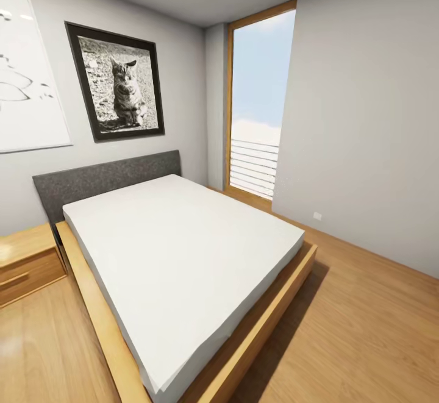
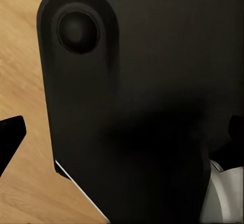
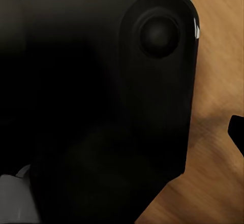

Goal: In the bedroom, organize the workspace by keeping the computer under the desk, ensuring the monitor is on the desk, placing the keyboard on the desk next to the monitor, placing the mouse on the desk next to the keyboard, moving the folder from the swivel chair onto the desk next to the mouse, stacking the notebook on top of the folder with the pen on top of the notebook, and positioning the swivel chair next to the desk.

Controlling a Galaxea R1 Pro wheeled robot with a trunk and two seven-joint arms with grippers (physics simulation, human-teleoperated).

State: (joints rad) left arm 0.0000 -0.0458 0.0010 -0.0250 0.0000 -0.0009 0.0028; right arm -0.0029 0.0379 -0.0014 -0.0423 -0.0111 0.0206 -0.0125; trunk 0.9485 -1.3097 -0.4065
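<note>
- I am facing a bed (image 1: 183,256) in my head view; the desk, monitor, keyboard, folder, pen and swivel chair are somewhere outside what I am seeing.
- The bed's near corner is running off the lower edge of that view, so its foot end is cut off.
- A white panel (image 1: 24,74) on the wall is being cropped by the left edge; its faint grey marks are too pale for me to read.
- A light wooden nightstand (image 1: 27,263) is showing only partly at the left edge, just beside the bed frame.
- In my left wrist view a large, rounded black body part (image 2: 142,107) is blocking most of the picture, with a round knob-like bump near one corner. A dark tip (image 2: 10,132) is poking in at the edge; I cannot tell whether my left hand is spread or pressed together.
- My right wrist view is similar: a smooth black casing (image 3: 101,92) is covering most of it, and a small dark sliver (image 3: 238,132) is sitting at the edge, so that hand's state is also unclear to me.
- The mattress is looking matte white and flat, on a warm wooden frame with a grey fabric headboard (image 1: 103,177).
- A black-framed cat photo (image 1: 119,89) is hanging above it.
- A tall wood-framed window (image 1: 259,104) is showing sky and a pale railing.
- The plank floor (image 1: 366,330) is glossy wood.
</note>
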